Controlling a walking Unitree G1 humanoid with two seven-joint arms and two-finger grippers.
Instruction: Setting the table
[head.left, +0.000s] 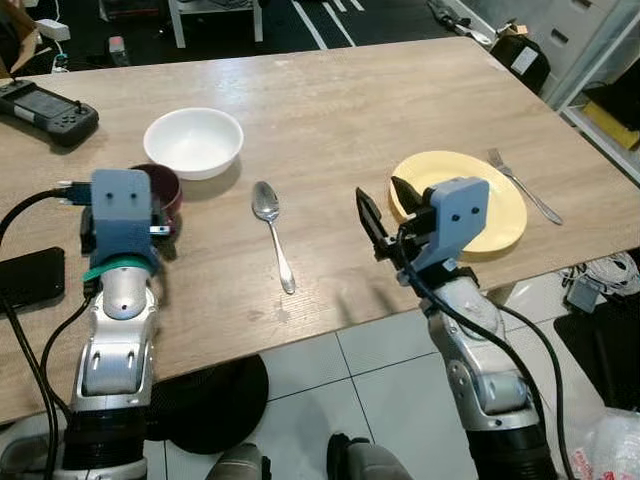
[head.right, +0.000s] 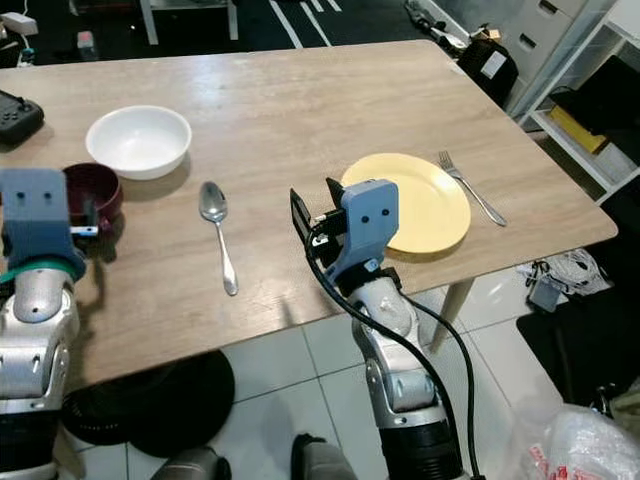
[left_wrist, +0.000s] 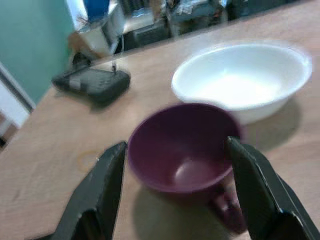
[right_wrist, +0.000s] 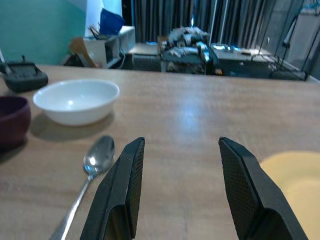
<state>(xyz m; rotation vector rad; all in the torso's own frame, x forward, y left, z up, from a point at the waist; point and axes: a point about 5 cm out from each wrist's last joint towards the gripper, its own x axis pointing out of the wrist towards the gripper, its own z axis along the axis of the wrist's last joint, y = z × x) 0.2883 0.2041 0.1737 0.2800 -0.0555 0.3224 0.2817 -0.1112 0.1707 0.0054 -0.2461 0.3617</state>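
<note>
A maroon cup (left_wrist: 182, 147) stands on the wooden table (head.left: 340, 110) just in front of a white bowl (head.left: 194, 140). My left gripper (left_wrist: 176, 145) is open, with one finger on each side of the cup; I cannot tell whether they touch it. A metal spoon (head.left: 272, 230) lies in the middle of the table. To its right, a yellow plate (head.left: 495, 215) has a fork (head.left: 525, 185) beside it. My right gripper (head.left: 388, 205) hovers open and empty over the table, between spoon and plate.
A black controller (head.left: 45, 108) lies at the far left and a black phone (head.left: 30, 275) at the near left edge. Beyond the table's right end stand shelves and bags (head.left: 520, 55). Cables hang from both arms.
</note>
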